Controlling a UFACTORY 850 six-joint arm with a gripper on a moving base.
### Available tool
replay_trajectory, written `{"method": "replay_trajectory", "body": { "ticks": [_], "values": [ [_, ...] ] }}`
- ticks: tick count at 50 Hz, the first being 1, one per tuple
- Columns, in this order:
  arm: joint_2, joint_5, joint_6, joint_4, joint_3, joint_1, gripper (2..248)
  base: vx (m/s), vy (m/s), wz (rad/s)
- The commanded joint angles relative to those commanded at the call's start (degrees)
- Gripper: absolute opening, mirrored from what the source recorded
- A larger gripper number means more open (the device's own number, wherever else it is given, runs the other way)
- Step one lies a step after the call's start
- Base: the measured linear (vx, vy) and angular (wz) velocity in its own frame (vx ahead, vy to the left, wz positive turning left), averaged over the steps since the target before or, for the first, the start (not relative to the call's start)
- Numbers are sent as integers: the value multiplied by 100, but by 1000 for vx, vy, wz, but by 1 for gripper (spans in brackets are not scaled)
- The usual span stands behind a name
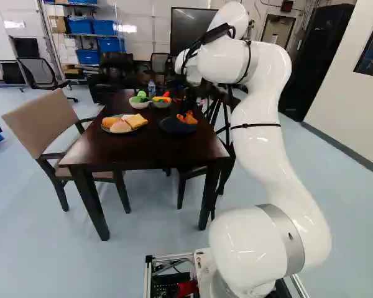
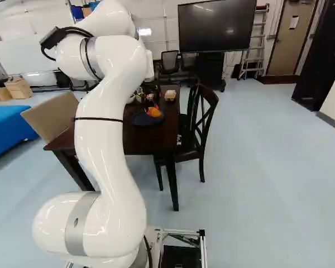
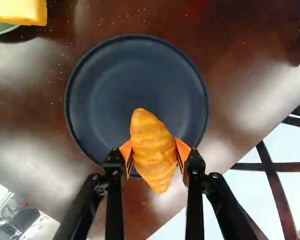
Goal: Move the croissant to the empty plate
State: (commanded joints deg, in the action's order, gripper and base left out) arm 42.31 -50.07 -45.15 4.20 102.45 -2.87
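In the wrist view, the croissant (image 3: 152, 150) is seen clamped in the pincer (image 3: 154, 152), pressed from two opposite sides at about its middle. Its long axis is set across the line of the squeeze, with a slight slant. One tip is pointed ahead over the inside of the dark plate (image 3: 140, 75); the other is brought back past the near part of the rim.

By this relation the coming move is judged: the plate's centre lies ahead of the pincer, so a short shift that way seems called for before the croissant is lowered and let go. Its underside is not touched by the plate. If it were released here, it might be left tipped on the rim.

Nothing else is seen on the dark plate, which is carried by the bench (image 1: 155, 153). In the left base view, to the left of it, another plate (image 1: 122, 133) is filled with a yellow slice (image 1: 136, 120) and two buns (image 1: 115, 125). Farther along the bench, green food (image 1: 140, 96) is held in one bowl (image 1: 138, 105), and red and yellow pieces (image 1: 165, 97) in a second bowl (image 1: 161, 105) just beside it.
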Motion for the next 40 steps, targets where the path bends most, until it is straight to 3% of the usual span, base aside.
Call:
{"method": "replay_trajectory", "body": {
  "ticks": [10, 34, 35, 39, 40],
  "values": [
    [277, 199, 0, 0, 248, -27, 126, 0, 0, 0],
    [277, 199, 0, 0, 248, -27, 127, 0, 0, 0],
    [277, 199, 0, 0, 248, -27, 154, 0, 0, 0],
    [277, 199, 0, 0, 248, -27, 154, 0, 0, 0],
    [277, 199, 0, 0, 248, -27, 186, 0, 0, 0]
  ]
}}
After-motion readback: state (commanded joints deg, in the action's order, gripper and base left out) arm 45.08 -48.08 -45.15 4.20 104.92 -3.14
